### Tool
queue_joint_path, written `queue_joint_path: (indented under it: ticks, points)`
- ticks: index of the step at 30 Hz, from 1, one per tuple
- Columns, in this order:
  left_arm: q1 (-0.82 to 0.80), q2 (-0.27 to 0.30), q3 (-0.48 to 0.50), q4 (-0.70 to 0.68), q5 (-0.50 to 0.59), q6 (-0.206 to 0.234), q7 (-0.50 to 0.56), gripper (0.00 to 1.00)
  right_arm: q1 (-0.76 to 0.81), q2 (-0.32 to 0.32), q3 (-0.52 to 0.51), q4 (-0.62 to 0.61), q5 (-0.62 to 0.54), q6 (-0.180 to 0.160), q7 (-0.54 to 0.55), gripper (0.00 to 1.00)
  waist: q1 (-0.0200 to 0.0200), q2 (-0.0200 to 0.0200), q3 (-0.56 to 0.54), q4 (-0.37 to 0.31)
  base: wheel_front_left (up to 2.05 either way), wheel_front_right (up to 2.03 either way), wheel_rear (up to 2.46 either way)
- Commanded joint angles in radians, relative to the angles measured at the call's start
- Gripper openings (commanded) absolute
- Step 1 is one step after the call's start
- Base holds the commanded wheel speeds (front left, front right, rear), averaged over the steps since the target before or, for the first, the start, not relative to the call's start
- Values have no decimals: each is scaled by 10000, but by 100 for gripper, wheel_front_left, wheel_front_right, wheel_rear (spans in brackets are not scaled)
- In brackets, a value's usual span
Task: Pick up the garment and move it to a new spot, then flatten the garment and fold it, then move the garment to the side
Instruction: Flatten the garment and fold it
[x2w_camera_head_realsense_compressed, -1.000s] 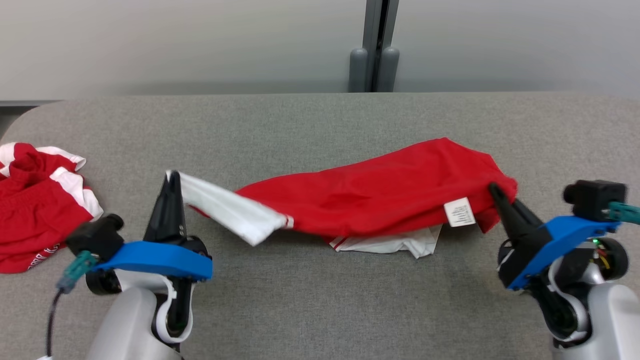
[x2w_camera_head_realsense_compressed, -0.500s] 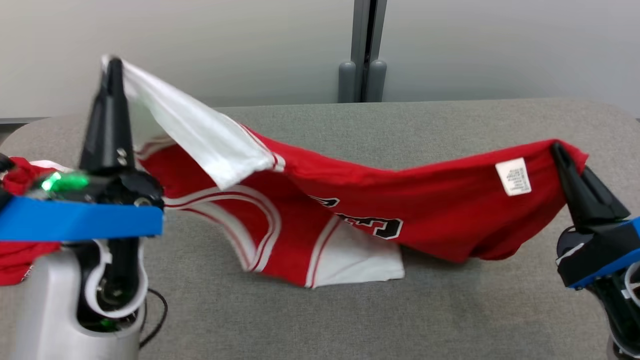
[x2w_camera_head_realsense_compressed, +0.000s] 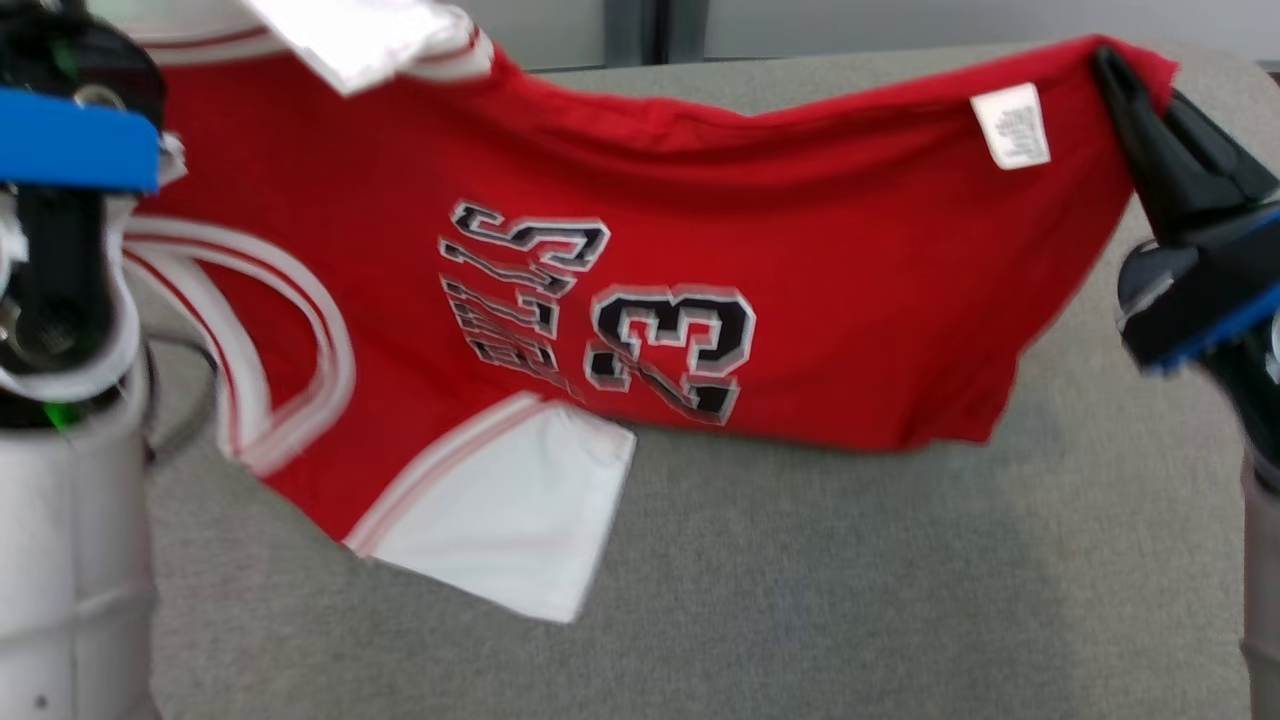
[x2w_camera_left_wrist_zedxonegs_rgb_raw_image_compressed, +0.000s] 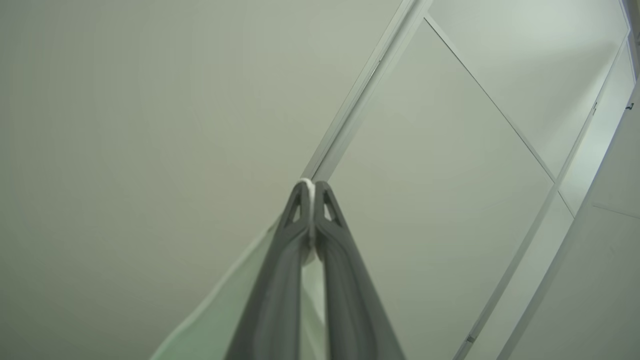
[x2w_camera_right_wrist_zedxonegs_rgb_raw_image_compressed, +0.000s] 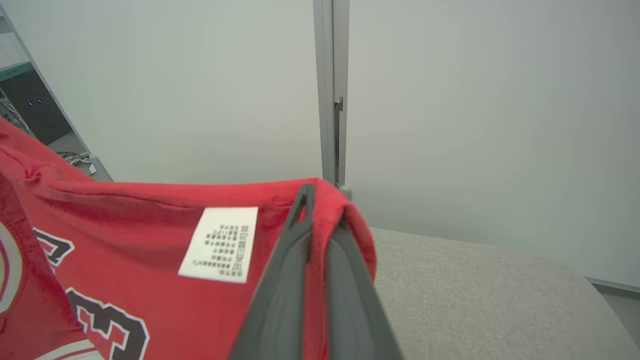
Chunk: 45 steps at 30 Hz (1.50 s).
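Observation:
The garment (x2w_camera_head_realsense_compressed: 800, 260) is a red jersey with white sleeves, black-and-white lettering and a number 3. It hangs stretched between my two grippers above the grey table (x2w_camera_head_realsense_compressed: 850, 600). In the left wrist view my left gripper (x2w_camera_left_wrist_zedxonegs_rgb_raw_image_compressed: 311, 190) is shut on a white sleeve edge (x2w_camera_left_wrist_zedxonegs_rgb_raw_image_compressed: 210, 325). The left arm (x2w_camera_head_realsense_compressed: 60, 300) rises at the head view's left edge, with its fingertips above the frame. My right gripper (x2w_camera_head_realsense_compressed: 1108, 65) is shut on the red hem corner, beside a white label (x2w_camera_head_realsense_compressed: 1010, 125). The right wrist view shows that right gripper (x2w_camera_right_wrist_zedxonegs_rgb_raw_image_compressed: 320, 200) pinching the red cloth (x2w_camera_right_wrist_zedxonegs_rgb_raw_image_compressed: 125, 240). The lower white sleeve (x2w_camera_head_realsense_compressed: 500, 520) dangles close to the table.
Grey fabric table surface (x2w_camera_right_wrist_zedxonegs_rgb_raw_image_compressed: 475, 300) stretches under and to the right of the jersey. A pale wall with a vertical grey post (x2w_camera_right_wrist_zedxonegs_rgb_raw_image_compressed: 330, 100) stands behind the table. The wall's panel seams (x2w_camera_left_wrist_zedxonegs_rgb_raw_image_compressed: 360, 100) appear in the left wrist view.
Both grippers have risen, the left one much higher, lifting the jersey off the table so it hangs spread with its lettering showing. The head camera has shifted as well.

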<state>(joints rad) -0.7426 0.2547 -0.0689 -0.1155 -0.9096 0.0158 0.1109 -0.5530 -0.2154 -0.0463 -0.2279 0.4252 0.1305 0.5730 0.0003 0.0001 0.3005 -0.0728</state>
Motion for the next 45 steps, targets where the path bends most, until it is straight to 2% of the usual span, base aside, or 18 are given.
queue_joint_path:
  ticks: [1, 6, 14, 17, 21, 29, 33, 38, 40, 45]
  points:
    - [-446, 108, 113, 252, 118, -7, -68, 0, -500, -141, 114, 296, 30, 5, -232, 0, -3, -1, 389, 137, 0, 0, 0]
    - [-2644, 567, 46, 1781, 934, -261, -516, 0, -3001, -621, 823, 2479, -313, 5, -2068, 0, -3, -1, 1372, -11, 0, 0, 0]
    - [-5711, 921, -206, 3687, 1807, -1105, -2136, 0, -6210, -973, 1550, 5163, -1036, 3, -5448, 0, -3, -1, 1922, -120, 0, 0, 0]
    - [-6343, 932, -411, 3976, 1988, -1312, -2864, 0, -6947, -1106, 1814, 5786, -1340, 3, -6553, 0, -3, -1, 1918, -141, 0, 0, 0]
    - [-6344, 905, -880, 4144, 2055, -1423, -3427, 0, -7293, -1314, 2309, 6451, -1765, 3, -7497, 0, -3, -1, 2002, -83, 0, 0, 0]
    - [-3836, 1039, -2400, 3674, 1575, -1478, -3766, 0, -5731, -1782, 3933, 7829, -1663, 3, -8125, 0, -3, -1, 1969, 139, 0, 0, 0]
    - [-1755, 834, -2463, 3007, 1266, -1479, -3766, 0, -4471, -1928, 4494, 8241, -1057, 3, -8268, 0, -3, -1, 1546, 309, 0, 0, 0]
    - [1134, 711, -2659, 2435, 1034, -1479, -3760, 0, -2872, -2305, 5194, 8267, -299, 2, -8326, 0, -3, -1, 620, 660, 0, 0, 0]
    - [2266, 547, -2703, 2418, 581, -1479, -3760, 0, -2275, -2479, 5386, 8172, 40, 2, -8275, 0, -3, -1, 287, 783, 0, 0, 0]
    - [4295, 740, -3244, 2289, -467, -1480, -3596, 0, -751, -2799, 5533, 7886, 554, 3, -7962, 0, -3, -1, -493, 1132, 0, 0, 0]
